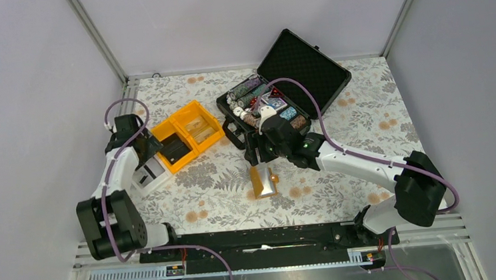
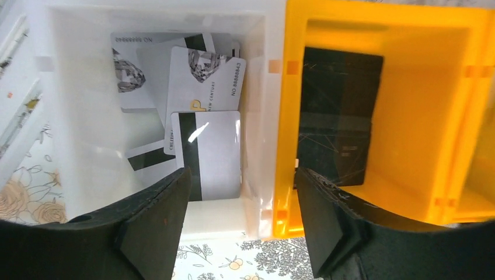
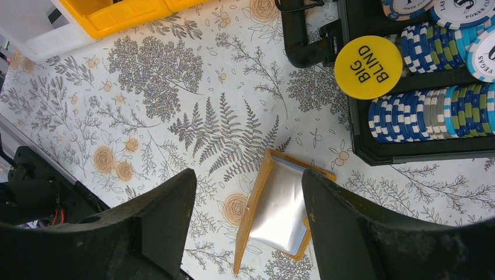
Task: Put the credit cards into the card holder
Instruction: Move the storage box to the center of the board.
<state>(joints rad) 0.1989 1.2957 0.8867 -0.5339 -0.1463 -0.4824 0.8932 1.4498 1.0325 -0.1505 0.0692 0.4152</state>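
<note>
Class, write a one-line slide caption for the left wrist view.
Left end effector, open, hangs over a white bin of credit cards, beside an orange bin.

From the left wrist, the credit cards (image 2: 204, 146) lie heaped in the white bin (image 2: 76, 116). The lower ones are largely covered by those on top, so their count is unclear. The orange bin (image 2: 408, 116) runs off the frame at 3 o'clock, and the dark flat thing (image 2: 338, 116) inside it cannot be identified. From the right wrist, the black case (image 3: 408, 151) is cut off at 12 and 3 o'clock.
</note>
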